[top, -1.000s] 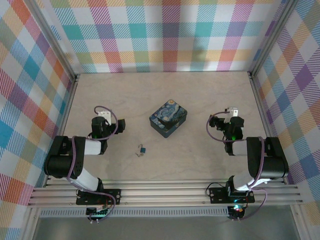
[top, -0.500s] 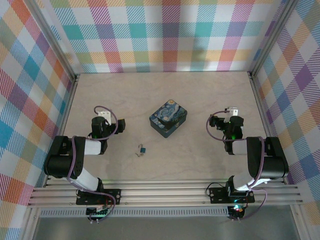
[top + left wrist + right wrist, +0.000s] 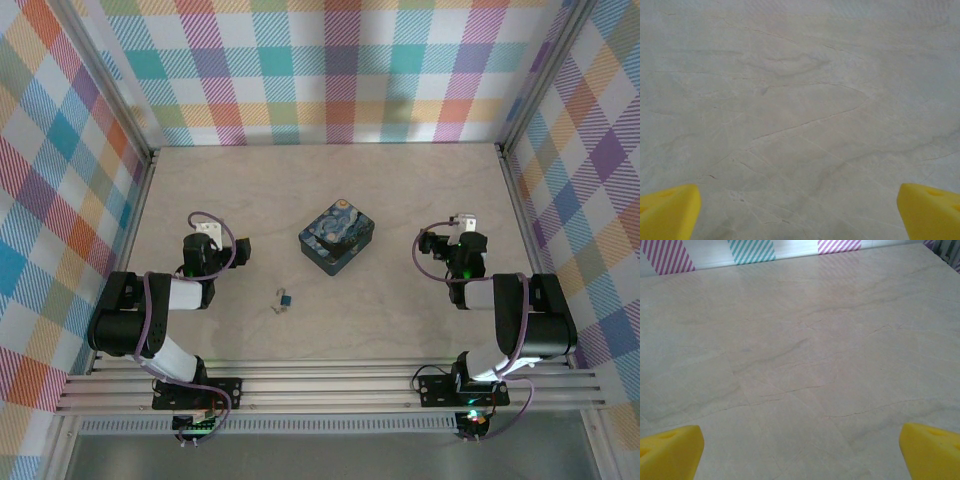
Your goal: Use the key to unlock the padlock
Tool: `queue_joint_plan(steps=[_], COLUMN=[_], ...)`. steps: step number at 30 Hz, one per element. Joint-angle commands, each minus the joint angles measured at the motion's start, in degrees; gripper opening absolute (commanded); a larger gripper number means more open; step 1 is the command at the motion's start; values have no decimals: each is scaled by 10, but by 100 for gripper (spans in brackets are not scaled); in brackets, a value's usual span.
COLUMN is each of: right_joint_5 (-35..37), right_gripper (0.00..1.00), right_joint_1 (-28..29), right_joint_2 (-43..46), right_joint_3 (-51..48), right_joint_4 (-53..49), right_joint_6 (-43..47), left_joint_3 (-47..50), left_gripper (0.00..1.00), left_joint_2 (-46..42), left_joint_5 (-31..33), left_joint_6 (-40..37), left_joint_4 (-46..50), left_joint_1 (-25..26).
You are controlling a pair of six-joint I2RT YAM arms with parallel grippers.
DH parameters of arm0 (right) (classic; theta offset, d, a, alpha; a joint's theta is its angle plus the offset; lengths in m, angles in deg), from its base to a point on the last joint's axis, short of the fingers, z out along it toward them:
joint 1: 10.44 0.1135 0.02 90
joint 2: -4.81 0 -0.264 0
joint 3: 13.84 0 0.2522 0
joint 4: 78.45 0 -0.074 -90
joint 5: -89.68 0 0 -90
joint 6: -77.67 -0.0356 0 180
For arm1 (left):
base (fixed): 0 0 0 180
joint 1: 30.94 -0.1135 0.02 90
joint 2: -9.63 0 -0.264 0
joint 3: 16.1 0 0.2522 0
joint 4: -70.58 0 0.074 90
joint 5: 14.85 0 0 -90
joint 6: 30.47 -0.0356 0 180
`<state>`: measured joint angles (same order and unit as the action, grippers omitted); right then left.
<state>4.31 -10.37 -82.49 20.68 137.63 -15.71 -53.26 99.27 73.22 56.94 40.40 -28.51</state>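
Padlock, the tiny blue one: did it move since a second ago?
No. The padlock lies where it did, in the same place toward the arms and a little left of the square box.

The box (image 3: 337,236) sits mid-table (image 3: 400,180). The padlock (image 3: 287,299) lies nearer the arm bases than the box and slightly left of it, with the key (image 3: 277,304) just beside the padlock's left. The left gripper (image 3: 207,227) stands well left of the box, and the right gripper (image 3: 466,219) well right of it.

a pale, veined tabletop (image 3: 250,190) is enclosed on three sides by pastel plaid-patterned walls (image 3: 330,70) framed with aluminium posts (image 3: 102,78).
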Motion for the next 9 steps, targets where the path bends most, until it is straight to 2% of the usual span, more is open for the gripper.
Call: queue_joint_plan(steps=[1, 9], right_joint_5=[5, 4], right_gripper=[100, 100], right_joint_1=[4, 4], right_joint_2=[-5, -4], right_joint_3=[15, 14], right_joint_4=[-1, 0], right_joint_6=[6, 6], left_joint_3=[-9, -9], left_gripper=[100, 100], left_joint_2=[2, 2], left_joint_5=[-2, -2], left_joint_6=[3, 4], left_joint_4=[-23, -23], left_joint_1=[-5, -5])
